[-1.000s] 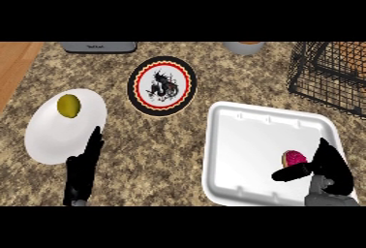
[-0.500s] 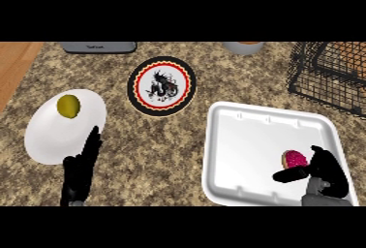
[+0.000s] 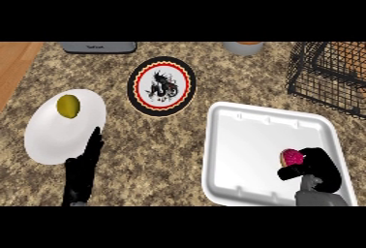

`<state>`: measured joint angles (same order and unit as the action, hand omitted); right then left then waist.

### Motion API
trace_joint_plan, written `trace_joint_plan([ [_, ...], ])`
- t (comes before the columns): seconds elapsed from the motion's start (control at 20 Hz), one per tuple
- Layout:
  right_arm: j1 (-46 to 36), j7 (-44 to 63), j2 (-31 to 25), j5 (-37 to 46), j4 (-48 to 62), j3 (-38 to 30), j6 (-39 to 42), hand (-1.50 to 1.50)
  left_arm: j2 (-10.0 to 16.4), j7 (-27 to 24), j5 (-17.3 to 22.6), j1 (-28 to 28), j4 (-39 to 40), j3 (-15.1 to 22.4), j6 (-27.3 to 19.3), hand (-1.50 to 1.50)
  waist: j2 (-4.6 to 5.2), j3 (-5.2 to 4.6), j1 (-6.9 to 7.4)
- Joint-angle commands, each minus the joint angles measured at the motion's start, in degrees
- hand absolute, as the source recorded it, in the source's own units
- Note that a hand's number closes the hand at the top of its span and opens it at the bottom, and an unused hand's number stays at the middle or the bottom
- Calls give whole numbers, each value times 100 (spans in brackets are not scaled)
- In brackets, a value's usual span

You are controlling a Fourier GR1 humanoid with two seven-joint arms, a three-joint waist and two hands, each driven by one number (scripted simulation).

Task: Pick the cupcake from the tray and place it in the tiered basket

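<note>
Clamping its curled fingers round the cupcake (image 3: 291, 156), right hand (image 3: 319, 168) is gripping it unlifted on the tray (image 3: 250, 145); basket (image 3: 323, 77) placement pending.

The cupcake (image 3: 291, 156) lies in the tray's (image 3: 250, 140) near right part, with the tiered basket (image 3: 325, 72) behind the tray.

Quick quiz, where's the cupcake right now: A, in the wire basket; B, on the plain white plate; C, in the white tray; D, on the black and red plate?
C: the cupcake shows inside the rim of the white tray, with the right hand curled round it.
</note>
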<state>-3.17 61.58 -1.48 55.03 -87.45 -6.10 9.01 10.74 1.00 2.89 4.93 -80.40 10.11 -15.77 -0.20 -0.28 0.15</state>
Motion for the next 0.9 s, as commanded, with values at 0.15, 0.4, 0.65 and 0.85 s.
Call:
trace_joint_plan([
  [0.15,-293,-716,-822,162,338,-36,376,150,207,58,89,-357,269,-362,292,0,25,28,-11],
  [0.4,229,-3842,-2641,-523,410,81,1132,150,-34,-46,-30,-32,146,-105,65,0,33,64,-64],
  [0.65,4,-6031,-3886,-1567,1115,-1157,1044,150,-55,-64,24,-125,203,-169,90,0,50,61,-91],
  [0.85,-372,-6824,-4289,-2626,1841,-2345,1251,150,-11,-49,43,-118,157,-212,124,0,25,47,-75],
])
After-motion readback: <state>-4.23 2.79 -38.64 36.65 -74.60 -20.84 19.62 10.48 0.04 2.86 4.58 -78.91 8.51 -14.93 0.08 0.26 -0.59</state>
